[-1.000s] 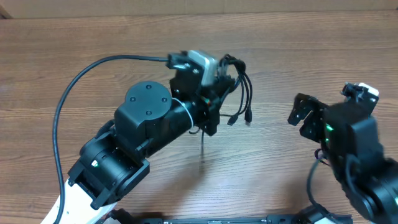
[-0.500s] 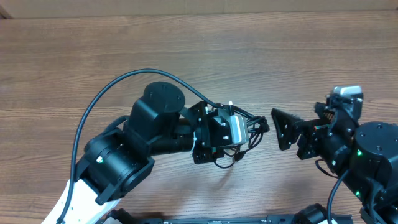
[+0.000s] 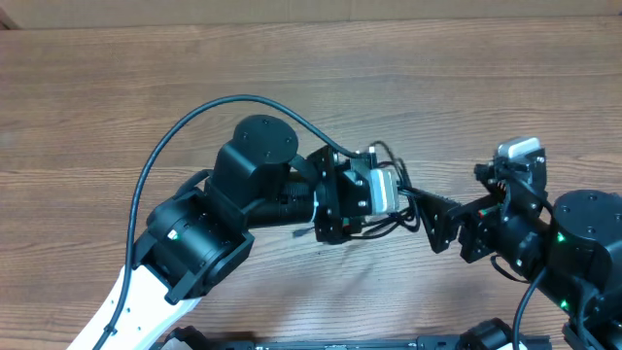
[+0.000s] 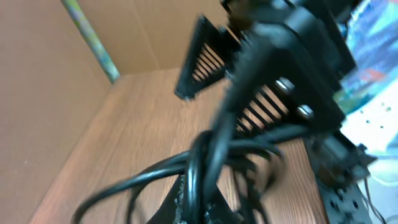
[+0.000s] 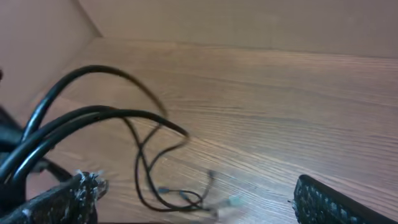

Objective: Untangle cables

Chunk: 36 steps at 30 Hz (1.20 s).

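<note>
- We judge the step in hand to be the hand-over: one arm holds the knot while the other comes in to draw a strand out.
- The left gripper [image 3: 406, 202] is pinched tight on the cables [image 3: 394, 226], and the bunch sits just right of centre in the overhead frame.
- The right gripper [image 3: 443, 224] has its fingers spread wide with nothing between them. It sits just right of the bunch and points at it.
- We think the next move calls for closing on a single cord or a plug end, not on the whole knot. The right gripper would then pull away toward the right of the frame while the other grip holds firm.
- The cords are thin, black, round and slightly glossy, with a rubbery look. They fall in limp loops and cross over one another.
- In the lower centre of the right wrist frame a loose loop ends in small plugs [image 5: 211, 179]. They are blurred, and we cannot tell whether they touch the table [image 3: 146, 78].
- The right gripper's pads [image 5: 68, 199] look rough and knurled, which should bite well on a slick cord.
- The table is matt brown wood grain, flat and smooth, so cords would slide on it.
- A thicker black arm cable [image 3: 194, 117] arcs across the upper left, and we would keep it out of the pull.
</note>
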Available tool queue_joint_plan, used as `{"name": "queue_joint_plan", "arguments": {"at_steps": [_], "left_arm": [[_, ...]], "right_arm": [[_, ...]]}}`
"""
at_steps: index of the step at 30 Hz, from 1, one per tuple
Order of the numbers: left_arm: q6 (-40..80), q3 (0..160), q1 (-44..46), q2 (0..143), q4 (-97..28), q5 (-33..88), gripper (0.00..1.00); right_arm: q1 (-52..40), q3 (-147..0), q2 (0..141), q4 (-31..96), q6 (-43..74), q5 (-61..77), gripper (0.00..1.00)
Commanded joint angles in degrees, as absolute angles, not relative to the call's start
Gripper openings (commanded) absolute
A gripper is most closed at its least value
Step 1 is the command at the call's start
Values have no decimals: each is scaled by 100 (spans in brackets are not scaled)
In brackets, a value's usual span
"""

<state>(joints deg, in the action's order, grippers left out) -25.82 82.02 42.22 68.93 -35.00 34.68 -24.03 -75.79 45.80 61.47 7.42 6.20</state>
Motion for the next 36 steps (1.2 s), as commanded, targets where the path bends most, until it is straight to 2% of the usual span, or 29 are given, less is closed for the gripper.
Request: {"name": "queue_joint_plan", "arguments": {"at_steps": [1, 10, 19, 24, 36], "left_arm": [[-2220, 8272, 4200, 6934, -3367, 3369, 4], [-1791, 8272, 4200, 6934, -3428, 2768, 4], [-1752, 8272, 4200, 6934, -3492, 2709, 4], [-1197, 8272, 4200, 6934, -3474, 2121, 4], [-1011, 8272, 4202, 6938, -3212, 3028, 4]], "right_arm": [[-2425, -7625, 4558, 6141, 558, 884, 100], [-2425, -7627, 4558, 6134, 1527, -403, 100], [-2425, -7634, 4558, 5916, 1404, -211, 100], [-2425, -7660, 4558, 5909, 819, 360, 100], [-2425, -7658, 4558, 5966, 694, 681, 100]]}}
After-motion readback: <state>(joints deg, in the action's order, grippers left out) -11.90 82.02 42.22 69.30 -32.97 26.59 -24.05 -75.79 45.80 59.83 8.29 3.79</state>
